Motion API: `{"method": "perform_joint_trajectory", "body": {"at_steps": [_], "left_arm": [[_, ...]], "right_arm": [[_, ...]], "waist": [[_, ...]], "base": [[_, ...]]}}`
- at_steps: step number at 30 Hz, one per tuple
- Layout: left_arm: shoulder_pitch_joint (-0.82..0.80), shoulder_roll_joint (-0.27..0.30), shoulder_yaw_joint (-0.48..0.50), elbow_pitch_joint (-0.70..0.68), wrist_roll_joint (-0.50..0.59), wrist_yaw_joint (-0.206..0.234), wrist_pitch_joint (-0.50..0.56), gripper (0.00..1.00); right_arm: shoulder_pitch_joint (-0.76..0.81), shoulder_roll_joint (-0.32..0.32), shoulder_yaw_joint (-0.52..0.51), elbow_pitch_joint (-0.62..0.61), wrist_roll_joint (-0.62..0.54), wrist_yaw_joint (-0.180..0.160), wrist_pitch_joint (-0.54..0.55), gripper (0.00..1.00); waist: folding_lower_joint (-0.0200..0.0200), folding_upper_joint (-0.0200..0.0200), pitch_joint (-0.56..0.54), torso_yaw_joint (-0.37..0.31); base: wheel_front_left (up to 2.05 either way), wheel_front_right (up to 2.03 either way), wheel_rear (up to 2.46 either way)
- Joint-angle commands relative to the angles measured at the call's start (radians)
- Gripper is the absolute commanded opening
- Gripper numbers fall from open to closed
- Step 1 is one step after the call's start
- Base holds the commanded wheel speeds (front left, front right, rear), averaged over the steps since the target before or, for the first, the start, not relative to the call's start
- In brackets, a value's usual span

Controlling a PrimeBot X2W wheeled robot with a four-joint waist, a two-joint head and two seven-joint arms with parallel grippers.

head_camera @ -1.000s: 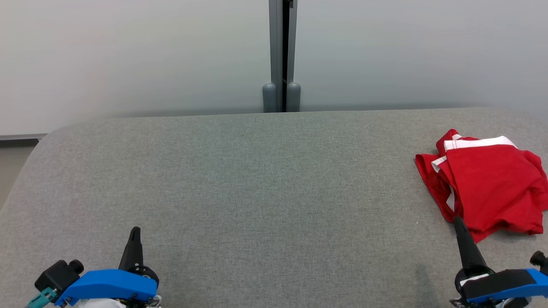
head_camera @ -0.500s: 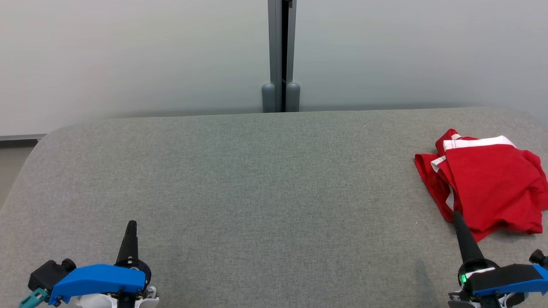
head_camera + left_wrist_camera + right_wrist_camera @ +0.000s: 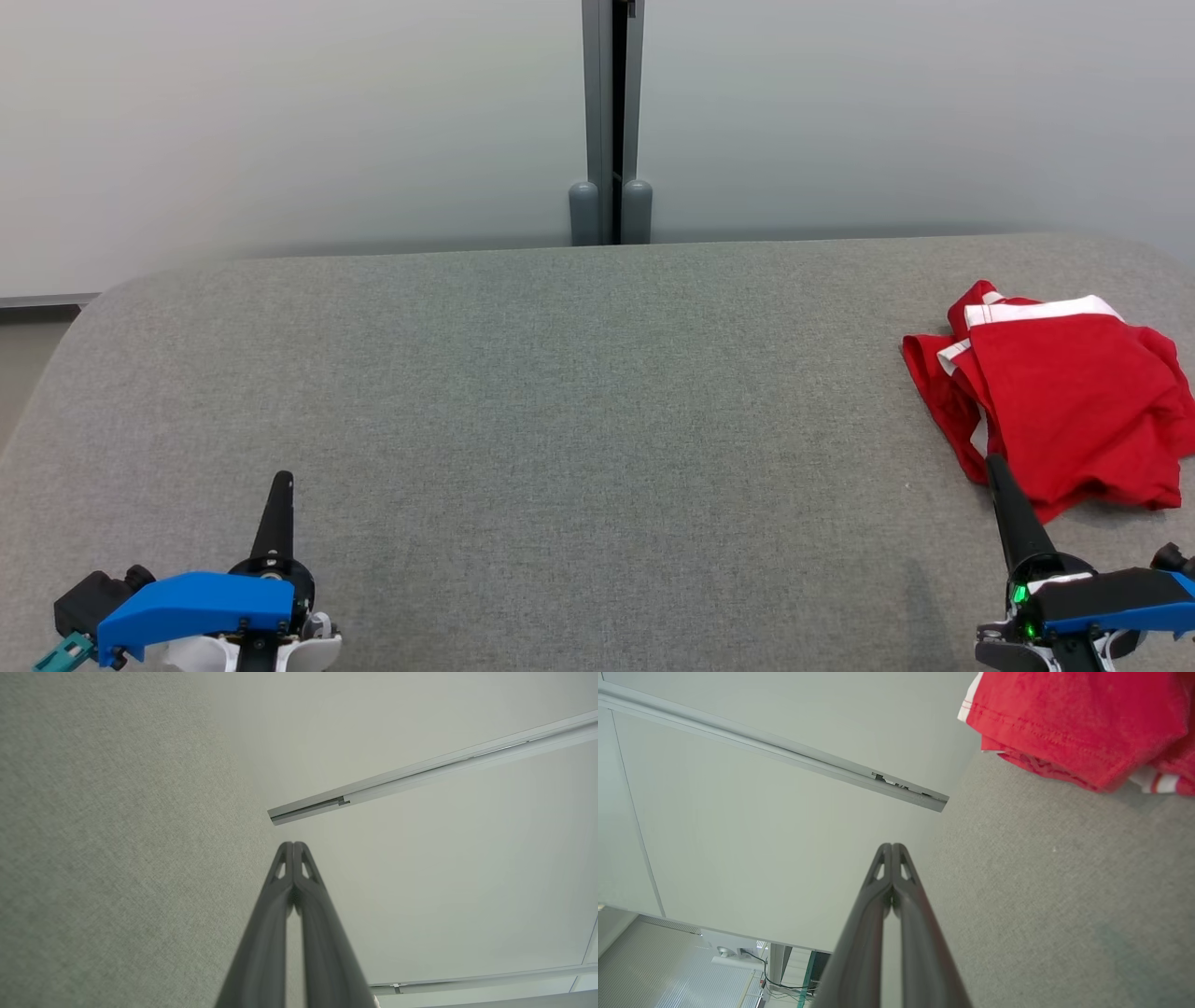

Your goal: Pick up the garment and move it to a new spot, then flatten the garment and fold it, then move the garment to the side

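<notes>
1. The left gripper (image 3: 279, 482) and right gripper (image 3: 993, 464) are both pinched closed, empty.
2. Red garment (image 3: 1064, 401) lies folded just beyond the right gripper's tip: task looks finished.

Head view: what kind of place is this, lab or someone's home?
Probably a lab or office test space, not a home. The grey fabric-covered table stands against pale partition panels joined by a metal post, and it bears just a red garment. The right wrist view glimpses cables beyond.
</notes>
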Motion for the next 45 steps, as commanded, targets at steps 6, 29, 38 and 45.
{"method": "perform_joint_trajectory", "body": {"at_steps": [6, 29, 38, 45], "left_arm": [[-0.026, -0.006, 0.021, -0.013, -0.054, -0.013, 0.016, 0.0], [-0.04, -0.025, 0.069, -0.025, -0.221, -0.038, 0.062, 0.0], [-0.041, -0.033, 0.086, -0.028, -0.279, -0.048, 0.079, 0.0], [-0.044, -0.039, 0.097, -0.031, -0.321, -0.056, 0.091, 0.0]], "right_arm": [[-0.029, -0.007, 0.0, 0.007, 0.062, 0.001, 0.009, 0.0], [-0.06, -0.008, 0.0, 0.044, 0.241, 0.001, 0.028, 0.0], [-0.069, -0.008, 0.0, 0.056, 0.303, 0.001, 0.033, 0.0], [-0.077, -0.008, 0.0, 0.065, 0.346, 0.001, 0.038, 0.0]], "waist": [[-0.0001, 0.0, 0.0, -0.001], [-0.0001, 0.0, 0.0, -0.005], [-0.0001, 0.0, 0.0, -0.006], [-0.0001, 0.0, 0.0, -0.007]], "base": [[0.0, 0.0, 0.0], [0.0, 0.0, 0.0], [0.0, 0.0, 0.0], [0.0, 0.0, 0.0]]}}
